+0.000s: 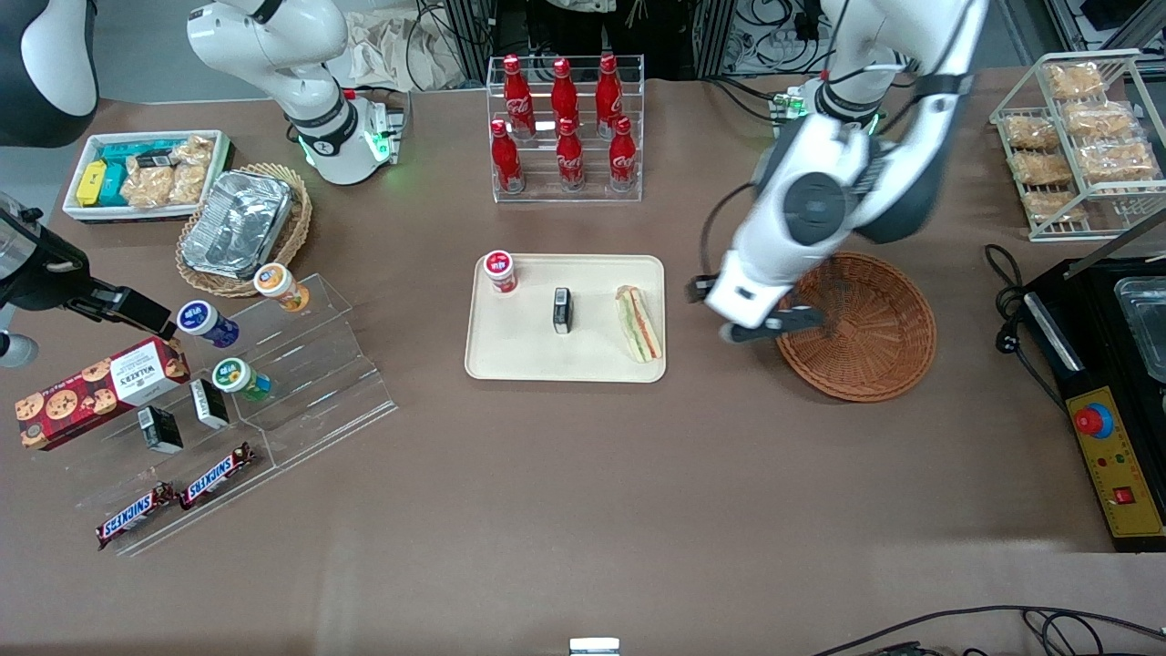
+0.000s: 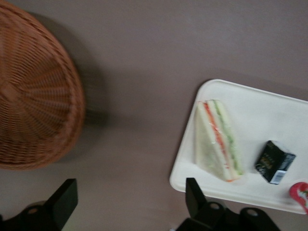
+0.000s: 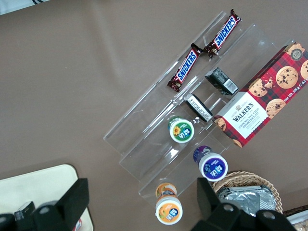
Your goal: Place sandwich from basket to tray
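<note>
Sandwich (image 1: pixel 639 322) is lying flat on the tray (image 1: pixel 528 364), right at the edge closest to the basket (image 1: pixel 865 328), filling stripes (orange-red and green) facing up. Same tray also has a small black box (image 1: pixel 562 310) in the middle and a red-capped little jar (image 1: pixel 499 271) up in the corner nearest the cola bottles (image 1: pixel 565 123). The hand (image 1: pixel 774 325) hangs over the bare bench (image 1: pixel 583 510) in the gap between tray and basket, just at the basket's rim, fingers spread wide apart and holding nothing; in the wrist view you can see both dark fingertips (image 2: pixel 62 199) with only brown bench between them. Basket looks empty from what shows. Sandwich and hand are clearly apart, not touching.
</note>
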Motion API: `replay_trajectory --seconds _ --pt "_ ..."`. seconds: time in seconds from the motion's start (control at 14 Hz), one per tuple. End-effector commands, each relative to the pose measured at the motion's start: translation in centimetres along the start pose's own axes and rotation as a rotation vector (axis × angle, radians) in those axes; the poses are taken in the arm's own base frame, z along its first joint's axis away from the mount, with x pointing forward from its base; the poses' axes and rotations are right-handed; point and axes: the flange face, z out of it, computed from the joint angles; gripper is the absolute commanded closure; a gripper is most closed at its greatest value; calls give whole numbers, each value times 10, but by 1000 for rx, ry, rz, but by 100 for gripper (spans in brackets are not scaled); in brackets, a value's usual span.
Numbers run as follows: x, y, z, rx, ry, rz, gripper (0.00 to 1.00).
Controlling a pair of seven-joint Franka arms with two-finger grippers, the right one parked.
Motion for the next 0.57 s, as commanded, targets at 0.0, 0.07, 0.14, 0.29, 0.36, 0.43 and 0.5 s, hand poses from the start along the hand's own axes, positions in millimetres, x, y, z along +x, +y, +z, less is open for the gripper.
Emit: replay_trajectory --seconds 0.0,0.07,0.14,0.29,0.36,0.43,0.5 --pt "8 -58 -39 -33 -28 92 1" --pt "13 -83 -52 -52 -29 124 1" --pt "17 -104 -64 -71 -26 136 1" --pt "26 -134 -75 -95 -15 119 1" --pt "33 -146 -75 -101 -13 95 1" --pt "35 -149 -73 -110 -18 80 0" --pt "37 -151 -73 -135 -25 68 0"
